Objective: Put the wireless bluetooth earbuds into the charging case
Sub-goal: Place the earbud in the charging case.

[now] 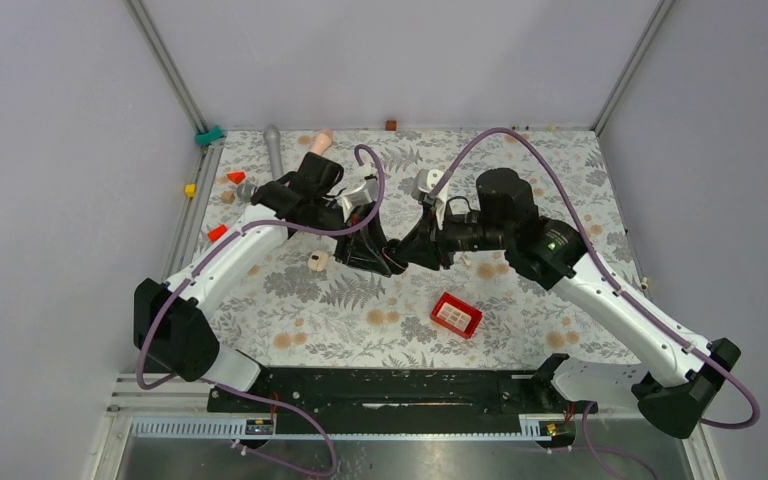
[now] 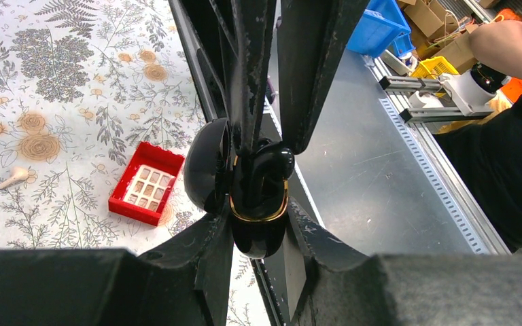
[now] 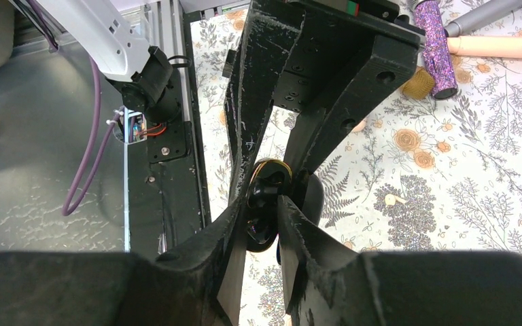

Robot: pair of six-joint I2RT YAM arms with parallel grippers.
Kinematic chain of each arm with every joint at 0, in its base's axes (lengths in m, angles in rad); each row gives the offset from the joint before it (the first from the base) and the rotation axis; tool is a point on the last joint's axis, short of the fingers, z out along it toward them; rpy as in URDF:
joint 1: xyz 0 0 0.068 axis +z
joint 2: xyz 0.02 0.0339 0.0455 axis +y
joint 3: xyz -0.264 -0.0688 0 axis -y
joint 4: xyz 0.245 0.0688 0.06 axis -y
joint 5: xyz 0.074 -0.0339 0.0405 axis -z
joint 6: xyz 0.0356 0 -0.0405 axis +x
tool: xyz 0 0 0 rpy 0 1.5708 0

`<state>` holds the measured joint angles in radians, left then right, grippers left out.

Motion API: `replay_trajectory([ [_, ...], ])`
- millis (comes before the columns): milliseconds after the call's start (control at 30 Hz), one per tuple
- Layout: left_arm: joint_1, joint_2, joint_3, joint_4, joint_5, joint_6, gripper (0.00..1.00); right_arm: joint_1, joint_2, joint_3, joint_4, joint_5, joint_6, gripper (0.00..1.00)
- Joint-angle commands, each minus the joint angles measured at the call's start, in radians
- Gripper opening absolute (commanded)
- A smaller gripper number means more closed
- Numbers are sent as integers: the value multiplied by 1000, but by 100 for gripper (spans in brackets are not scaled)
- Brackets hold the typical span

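Note:
My left gripper (image 2: 262,227) is shut on the glossy black charging case (image 2: 258,234), which has a gold rim. Its lid (image 2: 207,166) hangs open to the left. My right gripper (image 3: 264,227) meets it head-on above the table's middle (image 1: 392,256). Its fingers are closed on a glossy black earbud (image 3: 262,227) at the case's mouth (image 3: 270,171). In the left wrist view that earbud (image 2: 275,159) sits between the right fingertips, just above the rim. A whitish earbud (image 2: 13,178) lies loose on the floral cloth (image 3: 394,200).
A red box (image 1: 456,315) with a grid of cells lies in front of the grippers. Red cones (image 1: 235,177), a yellow cube (image 1: 190,190), a grey rod (image 1: 273,148), a peach rod (image 3: 496,46) and a purple glitter cylinder (image 3: 435,47) lie at the back left. A small beige object lies beside the left arm.

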<state>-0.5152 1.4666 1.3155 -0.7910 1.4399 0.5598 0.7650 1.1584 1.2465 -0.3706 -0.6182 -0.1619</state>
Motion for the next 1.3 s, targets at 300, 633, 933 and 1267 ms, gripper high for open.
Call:
replay_trajectory([
  [300,-12,-39,7,27,31,33,3,6,8,63,7,13,8,25],
  [633,-20,-46,2,27,18,38,4,7,29,71,7,2,12,25],
  [933,-21,-57,-1,27,9,45,4,8,8,100,-31,11,-5,33],
  [1267,-21,-86,-8,29,-30,57,4,3,-39,158,-89,68,-23,52],
])
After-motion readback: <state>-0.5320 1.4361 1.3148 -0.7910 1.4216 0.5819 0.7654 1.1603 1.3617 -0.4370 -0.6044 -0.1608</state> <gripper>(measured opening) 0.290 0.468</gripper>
